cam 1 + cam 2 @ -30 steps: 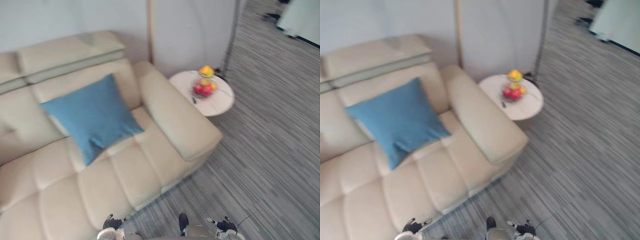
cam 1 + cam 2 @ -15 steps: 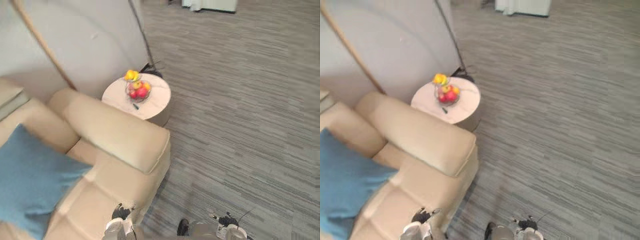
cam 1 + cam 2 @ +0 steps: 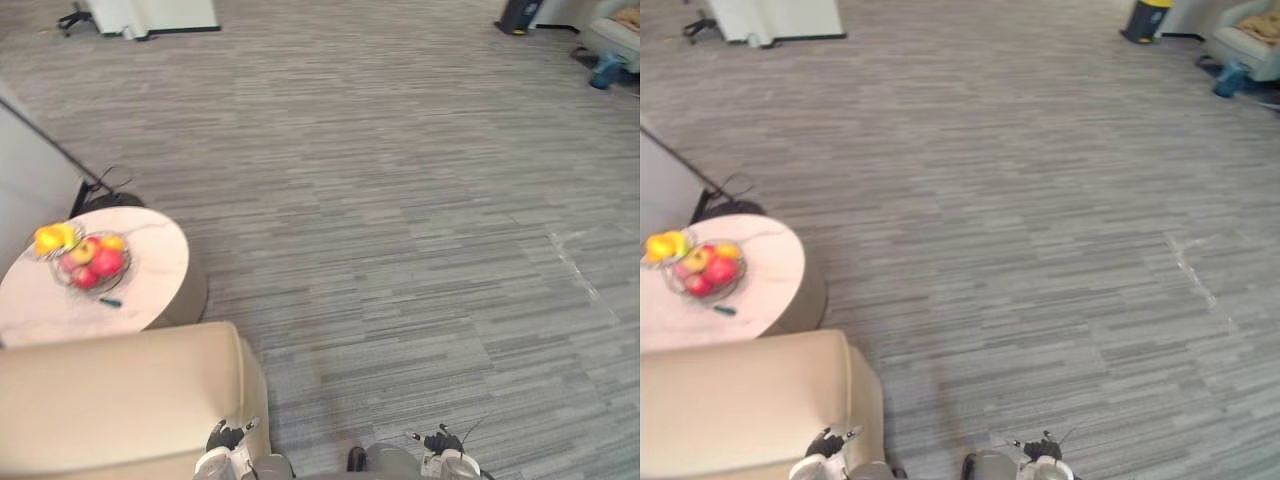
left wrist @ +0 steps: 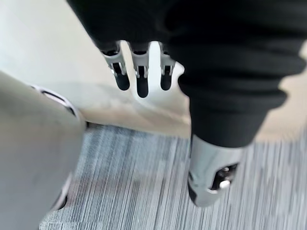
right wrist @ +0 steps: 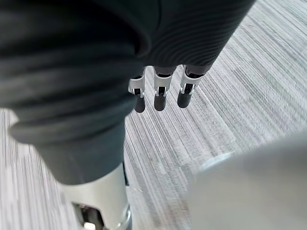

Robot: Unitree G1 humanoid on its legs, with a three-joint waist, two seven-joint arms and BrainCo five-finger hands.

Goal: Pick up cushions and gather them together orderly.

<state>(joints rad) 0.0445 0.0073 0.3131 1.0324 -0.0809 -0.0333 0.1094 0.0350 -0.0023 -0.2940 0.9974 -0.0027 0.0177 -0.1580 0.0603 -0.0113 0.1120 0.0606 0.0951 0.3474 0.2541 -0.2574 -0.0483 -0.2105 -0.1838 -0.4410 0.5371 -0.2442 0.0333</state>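
Now | left hand (image 4: 140, 76), right hand (image 5: 160, 93): fingers relaxed | sofa arm (image 3: 120, 400) borders open carpet (image 3: 400, 200)

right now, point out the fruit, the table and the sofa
fruit (image 3: 104, 262): left eye view, on a red apple
table (image 3: 155, 258): left eye view, bare top
sofa (image 3: 120, 400): left eye view, armrest top

Left hand (image 4: 144, 40) and right hand (image 5: 169, 50) down, fingers (image 5: 160, 99) loosely straight

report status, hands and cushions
Left hand open, empty. Right hand open, empty. No cushion held; head camera faces sofa arm, side table with fruit bowl, carpet.
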